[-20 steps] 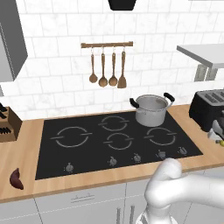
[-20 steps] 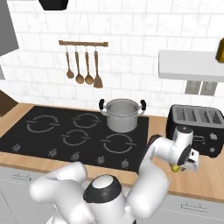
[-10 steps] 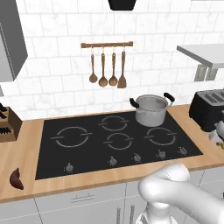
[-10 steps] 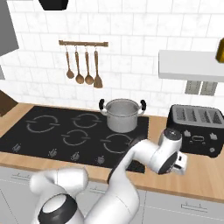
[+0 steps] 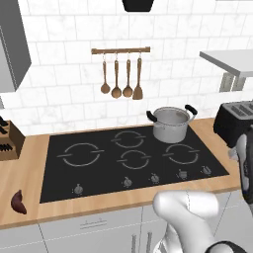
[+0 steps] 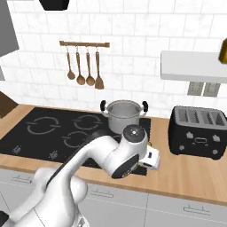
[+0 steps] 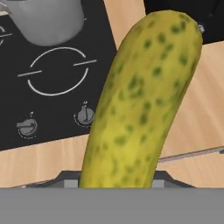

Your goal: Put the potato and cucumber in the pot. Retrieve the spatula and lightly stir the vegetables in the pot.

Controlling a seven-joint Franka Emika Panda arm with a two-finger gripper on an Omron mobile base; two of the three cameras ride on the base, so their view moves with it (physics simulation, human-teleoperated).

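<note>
Gripped at its near end, the cucumber [image 7: 142,105] stands up through the middle of the hand view, yellow-green and mottled with darker spots, its base sunk between the gripper [image 7: 114,183] fingers at the bottom edge so that the gripper is clenched on it. Behind it in that view lie the black cooktop [image 7: 52,87] with a ring-marked burner and two knobs, the light wooden counter [image 7: 192,118], and the lower part of the pot [image 7: 48,19] at the upper left. From the left base view, the pot [image 5: 171,123] sits on the rear right burner of the cooktop [image 5: 128,153], shiny steel with black side handles; the spatula [image 5: 138,81] hangs at the right end of a wooden rail [image 5: 120,50] on the tiled wall, beside three round wooden spoons [image 5: 116,79]. A dark reddish root [image 5: 18,202] lies on the counter at the front left, a knife block [image 5: 9,141] stands at the far left, and a black toaster [image 5: 235,118] at the right. From the right base view, the white arm bends across the front edge of the cooktop [image 6: 57,133], its wrist in front of the pot [image 6: 124,114]; the cucumber cannot be made out here. The spatula [image 6: 99,73] hangs on the rail above, and the toaster [image 6: 198,131] stands on the counter to the right, well apart from the pot.
</note>
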